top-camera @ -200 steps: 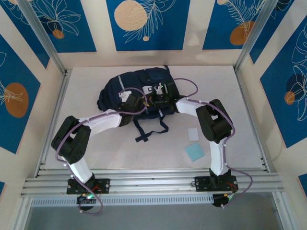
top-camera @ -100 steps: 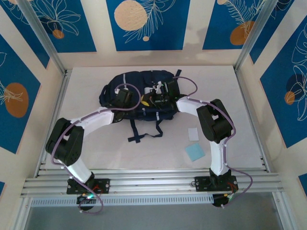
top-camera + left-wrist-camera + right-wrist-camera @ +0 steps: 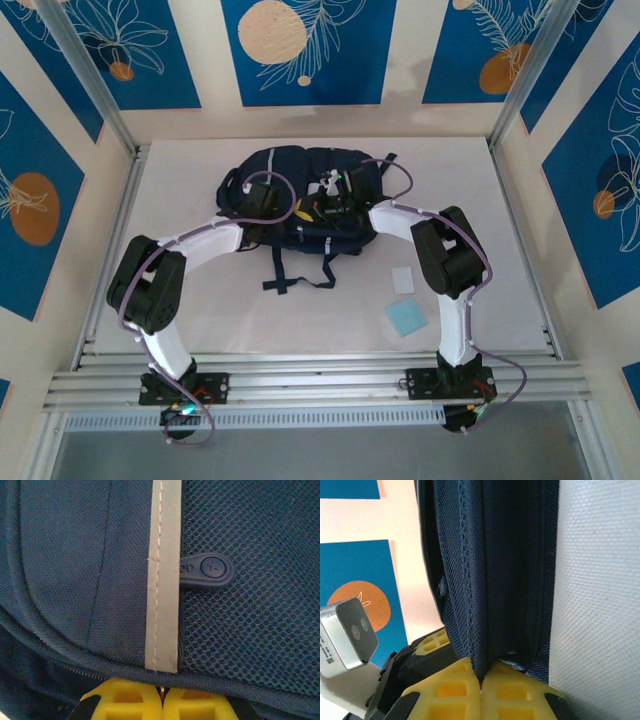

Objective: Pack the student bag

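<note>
I am looking down at the student bag (image 3: 300, 168), a large navy-blue fabric backpack, which is lying in the upper middle of the frame on the white table (image 3: 300, 320), with its dark straps trailing toward the bottom. Both arms are reaching onto it from either side.

In the left wrist view, the left gripper (image 3: 162, 704) is showing its yellow fingertips pressed together at the bottom edge, right against the bag's piped seam. I cannot tell whether anything is pinched between them. Above them, a grey reflective stripe (image 3: 162, 580) is running upward beside a blue rubber zipper tab (image 3: 207, 572) on mesh.

The right gripper (image 3: 481, 690) is clamping a fold of the bag's dark fabric between its yellow fingers.

A light blue square pad (image 3: 406, 318) and a small white card (image 3: 403, 280) are lying at the lower right.
</note>
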